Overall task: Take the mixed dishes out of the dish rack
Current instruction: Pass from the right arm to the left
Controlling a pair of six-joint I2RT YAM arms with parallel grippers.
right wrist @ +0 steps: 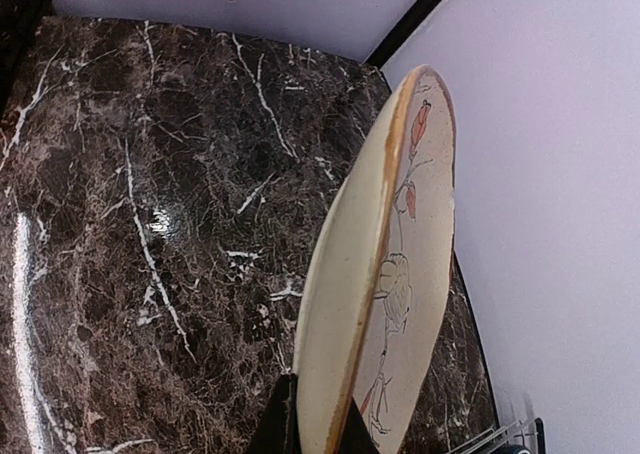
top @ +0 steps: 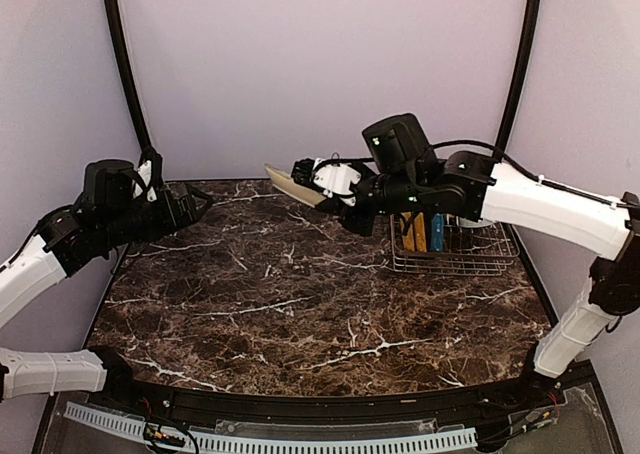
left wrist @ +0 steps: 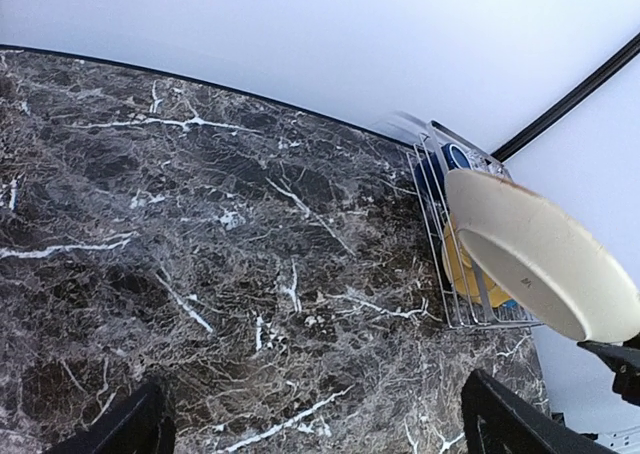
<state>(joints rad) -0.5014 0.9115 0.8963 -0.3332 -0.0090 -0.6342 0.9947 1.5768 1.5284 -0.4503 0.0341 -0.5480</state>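
Note:
My right gripper is shut on the rim of a cream plate with a brown edge and a red flower drawing. It holds the plate tilted in the air over the back middle of the table, left of the dish rack. The right wrist view shows the plate edge-on between my fingers. The wire rack holds a yellow plate and a blue dish standing upright. My left gripper is open and empty at the back left. The left wrist view shows the held plate in front of the rack.
The dark marble table has purple walls behind and at both sides. Black poles stand in the back corners. The rack sits at the back right against the wall.

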